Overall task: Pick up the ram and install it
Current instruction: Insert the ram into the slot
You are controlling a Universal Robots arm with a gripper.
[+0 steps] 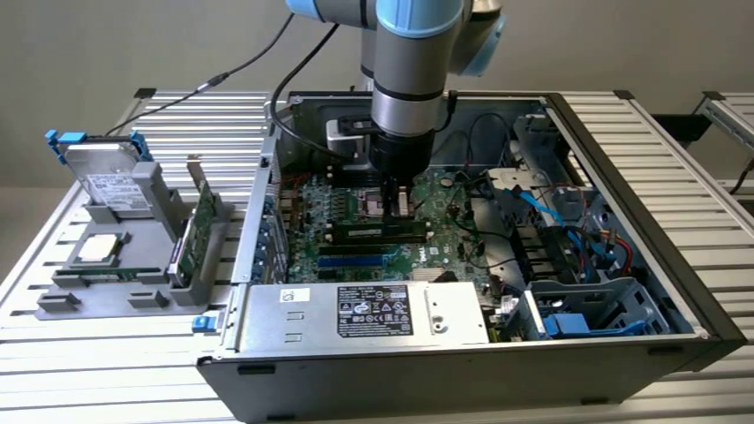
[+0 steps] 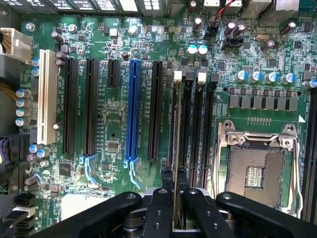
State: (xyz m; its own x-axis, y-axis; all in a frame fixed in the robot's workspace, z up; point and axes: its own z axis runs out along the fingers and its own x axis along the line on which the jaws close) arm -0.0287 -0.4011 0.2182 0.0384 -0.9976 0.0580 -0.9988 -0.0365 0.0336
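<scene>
ram [image 2: 176, 148] | pinched edge-on in claw [image 2: 174, 181] | pickup done | held over motherboard [image 2: 119, 124], lined along a black slot [image 2: 198, 124] | seated and latched: cannot tell

Slatted aluminium surface [image 1: 83, 353] noted, its grooves running across between the exterior view's left and right. Behind it a plain pale grey-beige wall [image 1: 141, 44] is seen, unmarked. A second slatted surface [image 1: 733, 115] is glimpsed at the exterior view's right edge, separated by a gap. Light is even and diffuse; only soft shadows are cast.
</scene>
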